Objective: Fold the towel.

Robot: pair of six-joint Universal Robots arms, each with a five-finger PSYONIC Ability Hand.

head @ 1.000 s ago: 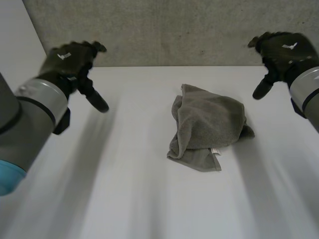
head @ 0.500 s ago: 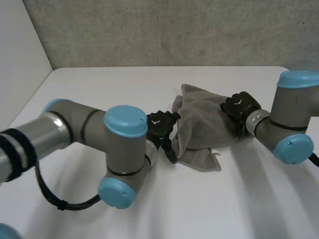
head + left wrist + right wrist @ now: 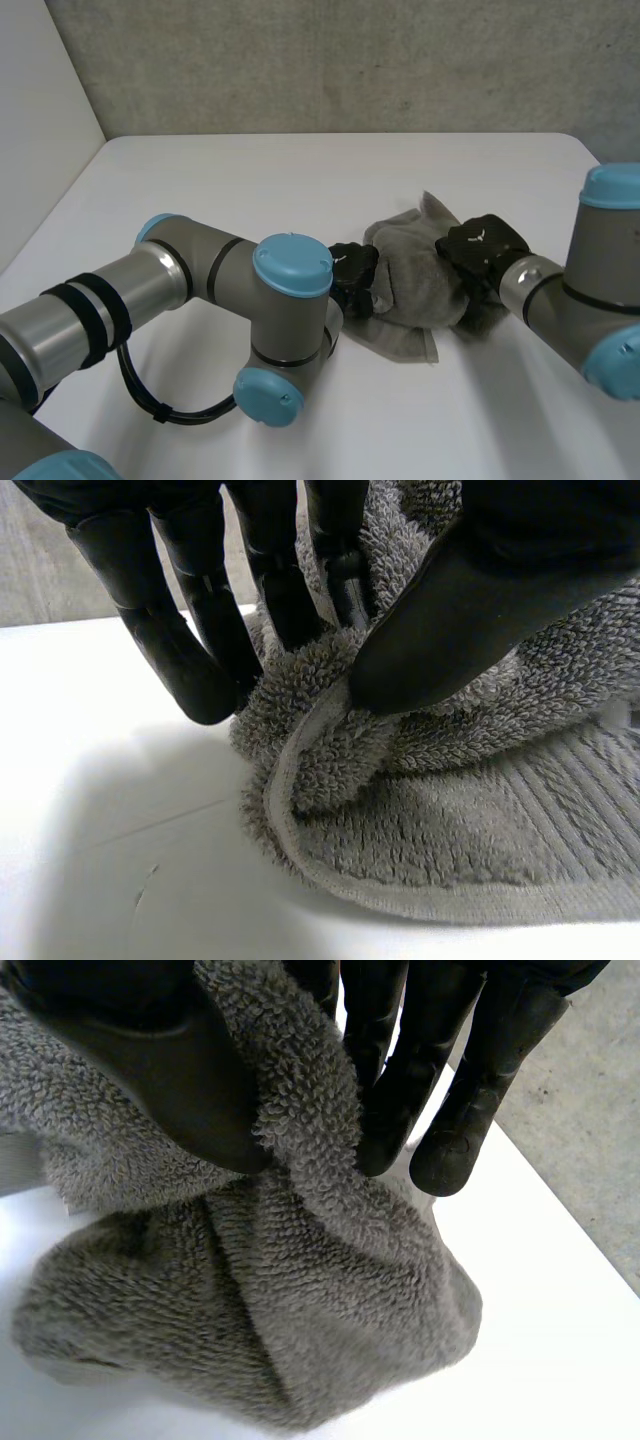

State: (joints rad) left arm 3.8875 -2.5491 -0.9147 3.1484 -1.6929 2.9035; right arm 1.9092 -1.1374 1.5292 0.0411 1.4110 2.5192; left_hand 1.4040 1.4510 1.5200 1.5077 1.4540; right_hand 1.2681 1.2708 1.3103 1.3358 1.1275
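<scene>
The grey towel [image 3: 415, 285] lies crumpled on the white desk [image 3: 300, 170], right of centre in the head view, between the two hands. The left hand [image 3: 352, 275] is at the towel's left side. In the left wrist view its thumb [image 3: 480, 600] and fingers [image 3: 272, 580] pinch a raised fold of terry just above the hemmed edge, which lies on the desk. The right hand [image 3: 482, 245] is at the towel's right side. In the right wrist view its thumb [image 3: 170, 1070] and fingers [image 3: 400, 1060] clamp a ridge of cloth between them. The rest of the towel bunches below the palm, down to the desk.
</scene>
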